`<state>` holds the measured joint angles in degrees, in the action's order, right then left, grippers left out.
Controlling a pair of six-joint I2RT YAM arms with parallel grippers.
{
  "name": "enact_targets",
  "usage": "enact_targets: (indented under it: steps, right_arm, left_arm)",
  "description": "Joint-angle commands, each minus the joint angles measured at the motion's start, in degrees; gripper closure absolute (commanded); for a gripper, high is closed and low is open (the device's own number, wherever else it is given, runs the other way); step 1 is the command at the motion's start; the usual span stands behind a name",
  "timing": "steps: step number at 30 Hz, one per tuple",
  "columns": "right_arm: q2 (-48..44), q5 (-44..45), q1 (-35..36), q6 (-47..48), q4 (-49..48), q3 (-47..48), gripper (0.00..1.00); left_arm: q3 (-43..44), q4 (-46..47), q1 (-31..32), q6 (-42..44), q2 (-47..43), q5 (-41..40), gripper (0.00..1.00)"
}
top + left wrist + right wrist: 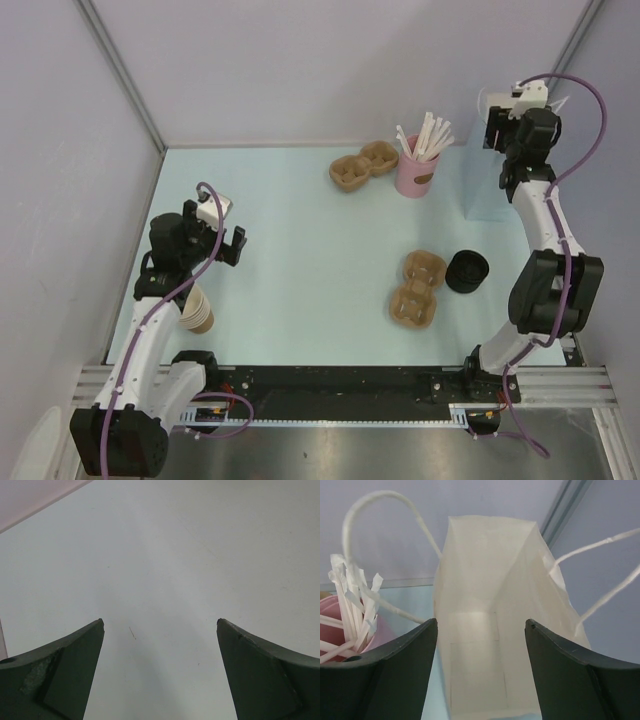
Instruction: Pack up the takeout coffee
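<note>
No tan cup with a black lid shows clearly. A round black thing (466, 271) stands on the table right of a brown cup carrier (418, 290); I cannot tell whether a cup is under it. My right gripper (494, 130) (481, 623) is open and empty, right at the open mouth of a white paper bag (485, 630) (487, 190) at the far right. The bag's inside looks empty. My left gripper (213, 232) (161, 621) is open and empty above bare table at the left.
A stack of lidless tan cups (198, 312) lies near the left arm. A pink cup of white straws (415, 170) (350, 630) and a second brown carrier (364, 165) stand at the back. The bag's handles (375, 510) stick up. Walls close in left, back and right.
</note>
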<state>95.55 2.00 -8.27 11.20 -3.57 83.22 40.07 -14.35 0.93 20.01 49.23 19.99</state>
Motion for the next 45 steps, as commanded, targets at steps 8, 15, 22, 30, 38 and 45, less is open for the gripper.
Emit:
enact_targets:
  steps: [8, 15, 22, 30, 38, 45]
  right_arm:
    - [-7.6, -11.6, -2.6, -6.7, -4.1, -3.0, 0.26]
    - [-6.5, -18.1, -2.6, -3.7, -1.8, -2.9, 0.27]
    - [-4.6, -16.2, -2.6, -1.1, -1.0, -3.0, 0.26]
    - [-2.0, -13.3, -1.0, 1.0, -1.2, -2.9, 0.26]
    - [2.0, -7.1, 1.9, 3.7, -3.8, 0.6, 0.29]
    - [3.3, -6.0, 1.6, 2.9, -2.7, 2.7, 0.61]
  left_arm:
    - [2.1, 0.5, -0.4, 0.2, -1.0, 1.6, 0.00]
    - [2.2, 0.5, -0.3, 0.2, -0.7, 1.7, 0.01]
    - [2.2, 0.6, -0.3, 0.1, -0.2, 1.7, 0.00]
    - [2.2, 0.7, -0.3, 0.0, -0.3, 1.6, 0.01]
    - [2.4, 0.4, -0.4, -0.1, 0.2, 1.0, 0.01]
    - [2.3, 0.6, -0.4, 0.0, 0.3, 1.1, 0.01]
